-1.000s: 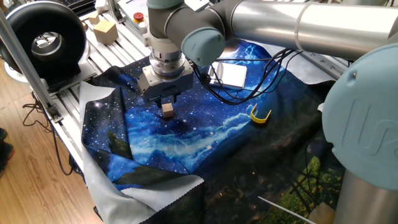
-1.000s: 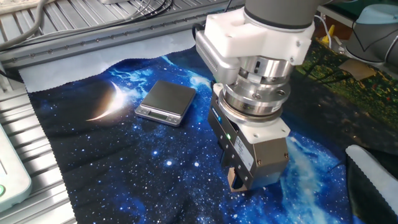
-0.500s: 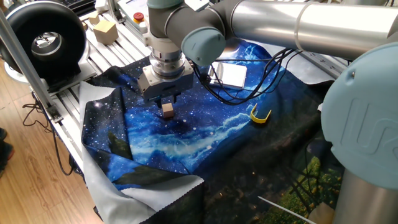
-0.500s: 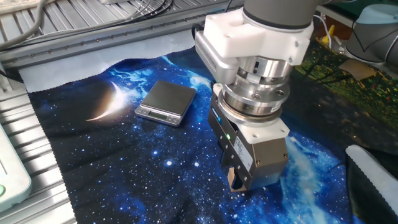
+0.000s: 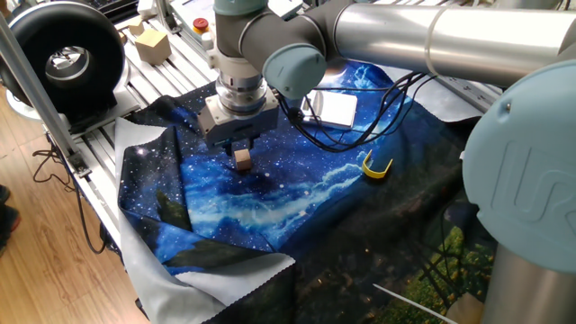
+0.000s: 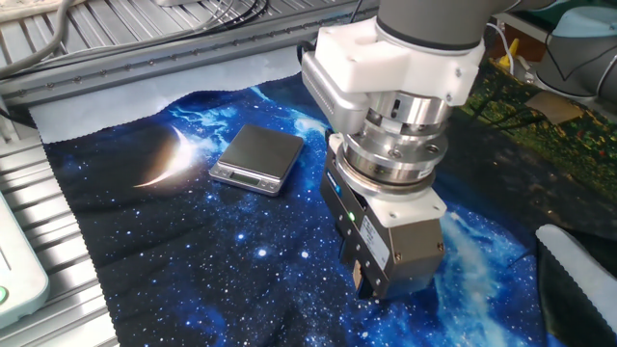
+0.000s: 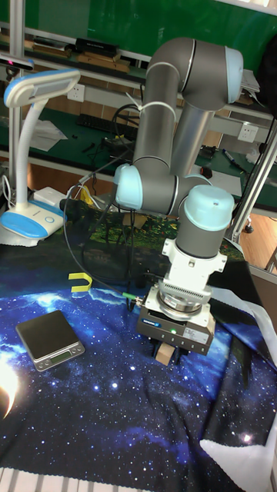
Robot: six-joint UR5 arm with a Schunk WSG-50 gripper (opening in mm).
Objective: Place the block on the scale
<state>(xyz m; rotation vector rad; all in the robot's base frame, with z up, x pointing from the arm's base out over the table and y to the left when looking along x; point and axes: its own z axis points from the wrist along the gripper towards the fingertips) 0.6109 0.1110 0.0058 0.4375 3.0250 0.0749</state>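
Observation:
My gripper (image 5: 242,153) points straight down over the left part of the starry blue cloth, shut on the block (image 5: 242,159), a small brown wooden cube that hangs just above the cloth. In the tall fixed view the block (image 7: 165,353) peeks out under the gripper (image 7: 172,350). In the other fixed view the gripper's body (image 6: 390,253) hides the cube almost fully. The scale (image 5: 336,109) lies flat on the cloth behind the gripper, free of any load; it also shows as the scale (image 6: 258,156) and the scale (image 7: 50,339), well to the gripper's side.
A yellow curved piece (image 5: 376,166) lies on the cloth to the right. Black cables (image 5: 358,124) run past the scale. A pale tan wooden block (image 5: 150,43) and a black round unit (image 5: 63,58) sit on the metal frame at the left. A desk lamp (image 7: 31,154) stands behind.
The gripper, still shut on the block, has shifted very slightly sideways. The scale has not moved.

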